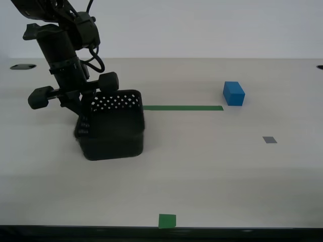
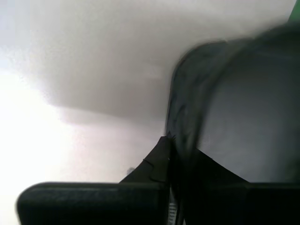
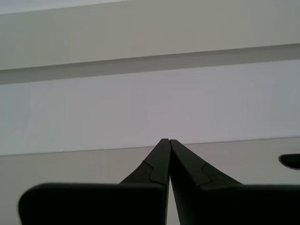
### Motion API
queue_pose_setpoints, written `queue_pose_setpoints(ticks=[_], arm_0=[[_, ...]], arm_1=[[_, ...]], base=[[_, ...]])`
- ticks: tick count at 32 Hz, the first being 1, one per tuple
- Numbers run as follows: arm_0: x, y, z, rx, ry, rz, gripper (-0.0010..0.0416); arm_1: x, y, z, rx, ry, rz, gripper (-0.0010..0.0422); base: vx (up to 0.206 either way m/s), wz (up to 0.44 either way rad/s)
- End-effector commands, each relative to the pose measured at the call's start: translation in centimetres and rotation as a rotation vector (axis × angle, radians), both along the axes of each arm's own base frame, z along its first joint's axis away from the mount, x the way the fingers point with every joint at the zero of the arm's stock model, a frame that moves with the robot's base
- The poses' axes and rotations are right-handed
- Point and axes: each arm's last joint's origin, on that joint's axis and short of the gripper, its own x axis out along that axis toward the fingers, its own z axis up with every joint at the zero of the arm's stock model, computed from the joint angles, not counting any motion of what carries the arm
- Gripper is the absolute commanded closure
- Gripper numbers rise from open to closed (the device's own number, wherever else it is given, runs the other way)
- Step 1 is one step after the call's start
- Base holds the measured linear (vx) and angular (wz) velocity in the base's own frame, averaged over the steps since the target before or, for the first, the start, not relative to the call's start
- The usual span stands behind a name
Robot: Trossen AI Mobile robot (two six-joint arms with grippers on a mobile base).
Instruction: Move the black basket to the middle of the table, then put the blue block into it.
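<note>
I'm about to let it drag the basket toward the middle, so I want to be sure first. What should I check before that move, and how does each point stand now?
1. My second pincer has the black basket wall between its fingers: ok, the wall sits at the fingertips in the second wrist view.
2. Basket flat on the table: cannot tell, its base toward the exterior view's left looks slightly raised.
3. Path along the green tape strip free: ok.
4. Blue block out of the way: ok, it stands past the strip's far end.
5. My first pincer shut, holding nothing: ok.
6. Basket empty: cannot tell, its floor is too dark.
</note>
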Motion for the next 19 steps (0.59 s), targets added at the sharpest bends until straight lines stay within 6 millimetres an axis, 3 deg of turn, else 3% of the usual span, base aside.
queue_pose_setpoints(ticks=[1, 7, 13, 19], arm_0=[[0.0, 0.0, 0.0, 0.002, -0.003, -0.001, 0.0406], [0.0, 0.0, 0.0, 0.002, 0.0, 0.001, 0.0406], [0.0, 0.1, -0.5, 0.001, 0.048, 0.003, 0.0405], [0.0, 0.1, -0.5, 0.001, 0.049, 0.004, 0.0406]], arm_1=[[0.2, -0.1, 0.1, -0.019, -0.009, -0.002, 0.0415], [1.0, -1.3, 1.4, -0.105, -0.003, -0.022, 0.0414], [3.6, -6.0, 6.4, -0.16, -0.166, -0.12, 0.0414], [5.3, -7.1, 9.7, -0.11, -0.28, -0.11, 0.0414]], base=[[0.0, 0.0], [0.0, 0.0], [0.0, 0.0], [0.0, 0.0]])
